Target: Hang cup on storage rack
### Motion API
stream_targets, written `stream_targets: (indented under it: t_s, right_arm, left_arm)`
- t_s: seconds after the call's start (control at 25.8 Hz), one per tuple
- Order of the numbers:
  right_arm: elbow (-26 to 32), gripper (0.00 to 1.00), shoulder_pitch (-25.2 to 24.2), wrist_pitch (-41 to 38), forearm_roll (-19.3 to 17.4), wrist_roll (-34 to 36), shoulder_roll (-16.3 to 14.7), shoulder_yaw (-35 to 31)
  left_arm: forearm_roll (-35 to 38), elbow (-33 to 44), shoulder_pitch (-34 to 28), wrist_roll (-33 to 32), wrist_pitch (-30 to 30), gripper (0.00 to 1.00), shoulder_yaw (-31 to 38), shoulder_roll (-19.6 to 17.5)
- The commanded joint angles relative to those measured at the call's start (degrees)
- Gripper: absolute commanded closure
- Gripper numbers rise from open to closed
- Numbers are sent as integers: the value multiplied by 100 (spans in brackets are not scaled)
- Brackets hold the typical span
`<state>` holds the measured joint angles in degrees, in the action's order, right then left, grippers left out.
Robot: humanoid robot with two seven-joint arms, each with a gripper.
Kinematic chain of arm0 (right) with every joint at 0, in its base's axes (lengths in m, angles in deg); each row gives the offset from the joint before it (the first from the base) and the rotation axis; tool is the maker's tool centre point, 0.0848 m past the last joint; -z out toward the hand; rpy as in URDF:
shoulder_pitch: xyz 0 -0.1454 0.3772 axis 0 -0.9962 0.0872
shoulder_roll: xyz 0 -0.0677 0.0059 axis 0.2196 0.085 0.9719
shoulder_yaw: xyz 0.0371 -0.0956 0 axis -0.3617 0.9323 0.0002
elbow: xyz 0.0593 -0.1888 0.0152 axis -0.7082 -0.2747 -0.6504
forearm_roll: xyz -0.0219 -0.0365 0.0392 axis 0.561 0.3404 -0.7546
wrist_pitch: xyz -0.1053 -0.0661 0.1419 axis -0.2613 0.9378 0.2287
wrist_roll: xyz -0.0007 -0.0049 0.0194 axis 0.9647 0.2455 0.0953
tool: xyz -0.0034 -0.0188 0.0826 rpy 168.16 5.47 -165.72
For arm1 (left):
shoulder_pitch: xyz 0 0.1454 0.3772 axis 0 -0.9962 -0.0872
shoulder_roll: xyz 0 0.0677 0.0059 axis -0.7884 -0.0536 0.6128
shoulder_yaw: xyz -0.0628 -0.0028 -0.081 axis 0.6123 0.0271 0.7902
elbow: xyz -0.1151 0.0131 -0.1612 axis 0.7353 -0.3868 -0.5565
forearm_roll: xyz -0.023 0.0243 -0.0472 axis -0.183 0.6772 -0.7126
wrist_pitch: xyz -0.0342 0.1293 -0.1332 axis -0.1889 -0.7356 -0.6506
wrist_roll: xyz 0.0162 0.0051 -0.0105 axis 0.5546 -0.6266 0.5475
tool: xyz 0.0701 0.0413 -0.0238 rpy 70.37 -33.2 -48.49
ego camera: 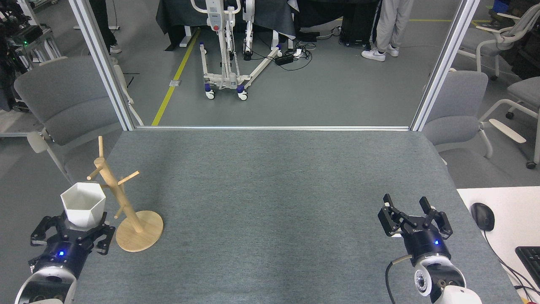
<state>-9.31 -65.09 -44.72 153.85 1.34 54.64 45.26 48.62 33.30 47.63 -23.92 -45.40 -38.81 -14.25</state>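
Down at the near left, the left gripper [69, 230] pinches the white cup [83, 204] by its base, mouth up, right against the wooden rack [123, 207], whose disc base sits on the grey felt table [270, 198]. Near right, the right gripper [411, 213] hovers with fingers spread and empty. A mouse [482, 216] and keyboard [530, 261] lie on the white desk [506, 202] beside it. Past the metal frame [270, 127], grey chairs [63, 101] flank the table. Farther off: a yellow floor line [175, 78], a wheeled lift stand [228, 55], tangled cables [295, 52], and a person's legs [390, 29].
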Motion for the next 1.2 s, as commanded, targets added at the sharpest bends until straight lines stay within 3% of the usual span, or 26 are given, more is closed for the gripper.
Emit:
stream_targets:
  t_s: [0.0,0.12,0.27,0.74,0.97,1.16]
  right_arm:
    - [110,1,8,-9,35,-7,-29,198]
    - [145,1,26,0,106,-7,-12,216]
    - [286,1,87,0,334,-16,32,216]
    - [796,1,-88,-44,378,-69,76,479]
    - [928,1,-290,-35,404,-833,76,488]
    - [1059,1,-370,-44,422,-825,173,488]
  left_arm:
    - [0,-59,0,36,-48,25,-3,5]
    - [-9,-121,9,62,-48,11,-12,13]
    - [-17,-130,17,80,-48,4,-12,22]
    - [-44,-560,26,89,-22,2,-21,339]
    - [-44,-1052,26,98,-22,2,-21,444]
    - [-70,-1123,26,221,119,2,-135,646]
